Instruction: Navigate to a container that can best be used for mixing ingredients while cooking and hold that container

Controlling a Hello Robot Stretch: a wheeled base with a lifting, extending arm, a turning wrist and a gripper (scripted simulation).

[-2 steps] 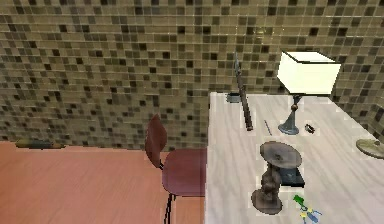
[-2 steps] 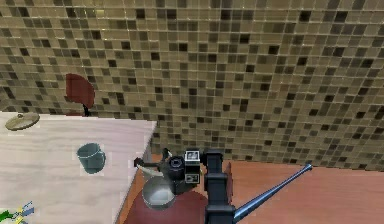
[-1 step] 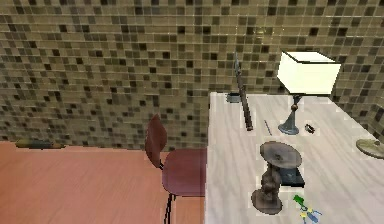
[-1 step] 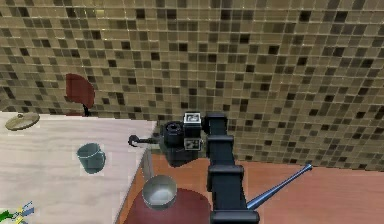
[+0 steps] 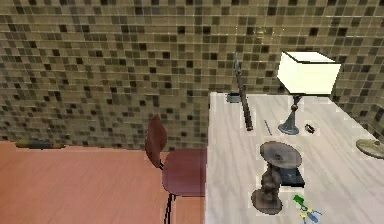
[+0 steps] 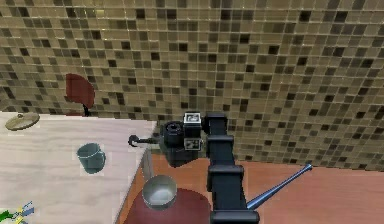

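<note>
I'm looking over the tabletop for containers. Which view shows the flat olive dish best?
The arm side view: the olive dish lies whole on the table near the picture's left edge, round, with a small knob on top. The forward view catches part of it, cut at the right edge.

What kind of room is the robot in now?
Probably a study or dining corner in a house: a pale table with a shaded lamp, a red chair beside it, and a mosaic-tiled wall behind.

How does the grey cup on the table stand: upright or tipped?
Upright: the cup stands on its base on the table, its round mouth facing up.
</note>
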